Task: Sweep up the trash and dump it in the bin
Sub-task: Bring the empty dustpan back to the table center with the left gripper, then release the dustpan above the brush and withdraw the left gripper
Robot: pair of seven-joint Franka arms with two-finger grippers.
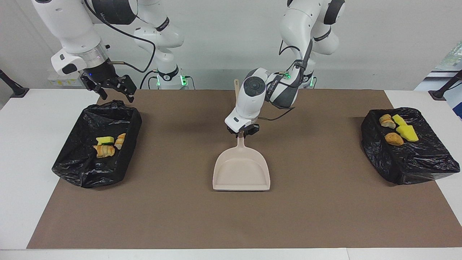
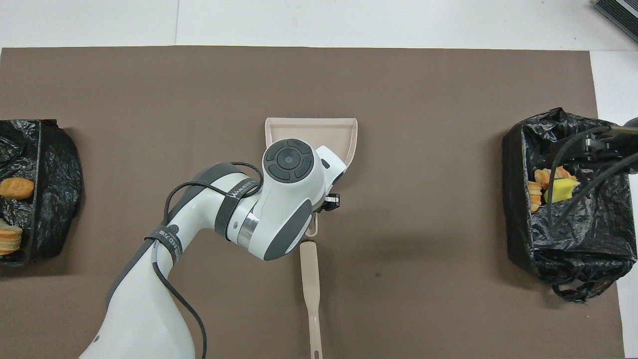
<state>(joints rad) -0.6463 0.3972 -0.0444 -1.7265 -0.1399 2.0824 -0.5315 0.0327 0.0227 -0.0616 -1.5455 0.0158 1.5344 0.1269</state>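
Beige dustpan (image 1: 241,172) lies mid-tabletop; your left gripper (image 1: 242,134) is at its handle, jaws' state unclear. Trash (image 1: 105,145) sits in both black bins (image 1: 90,166). Right gripper (image 1: 114,87) hangs open over one.

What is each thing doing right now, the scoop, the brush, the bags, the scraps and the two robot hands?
Dustpan: empty, flat on the mat.
Brush: lying flat, untouched, nearer the robots than the dustpan.
Bin bags: open, one at each end.
Trash: all in the bags, none on the mat.
Left gripper: at the dustpan's handle.
Right gripper: open, waiting over its bag.
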